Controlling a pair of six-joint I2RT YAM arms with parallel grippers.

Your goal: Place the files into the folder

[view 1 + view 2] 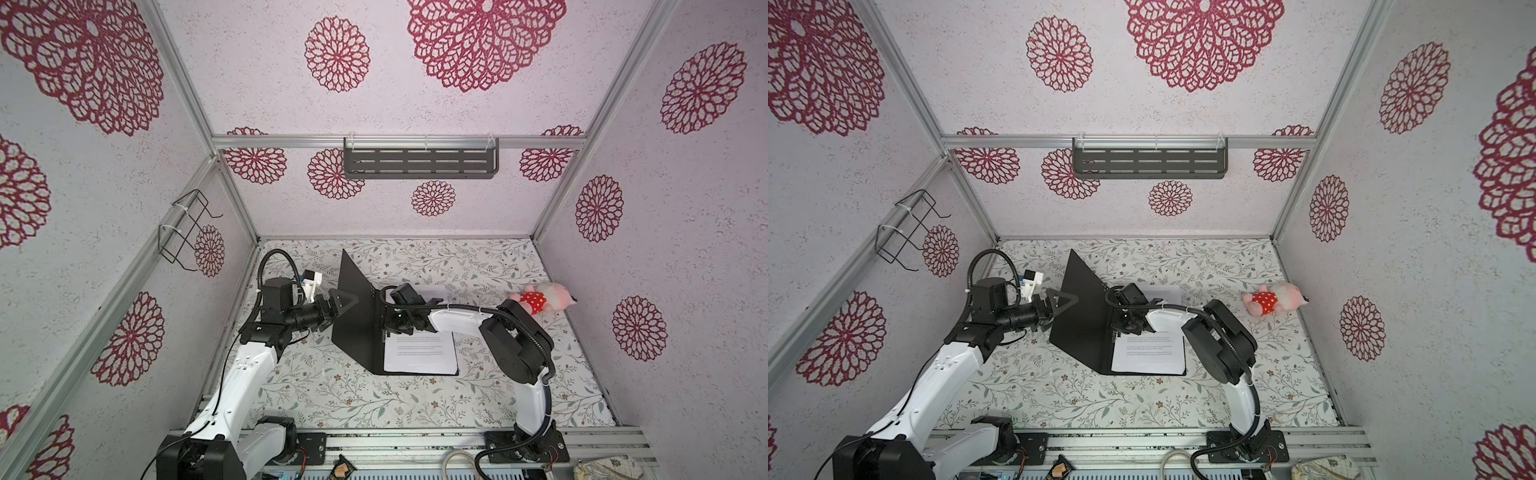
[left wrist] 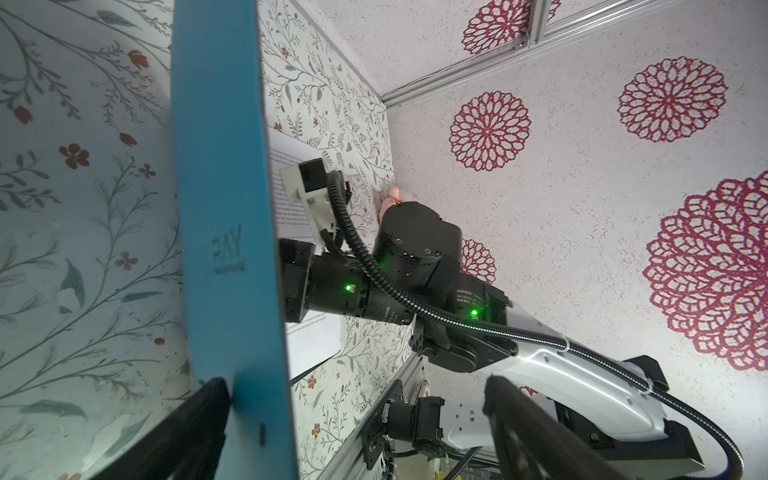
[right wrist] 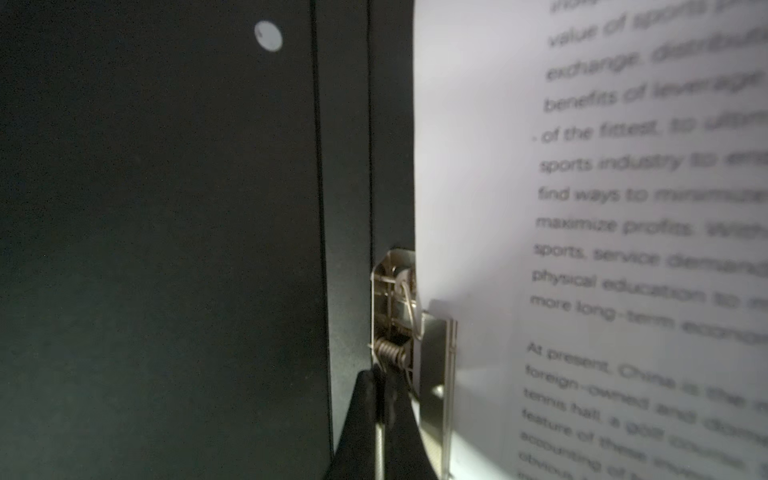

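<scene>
Blue folder (image 2: 224,208) stands upright within the spread left pincer (image 2: 353,386).

You had one folder (image 1: 357,320) on one table (image 1: 332,399), with one metal clip (image 3: 399,316) at its spine. In it lay one stack of files (image 1: 419,353); how many sheets it held could not be counted. You worked with two arms, the left arm (image 1: 245,374) and the right arm (image 1: 528,399). One plush toy (image 1: 540,301) lay far right. One grey shelf (image 1: 419,164) hung on the far wall, and one wire rack (image 1: 187,228) on the left wall.
</scene>
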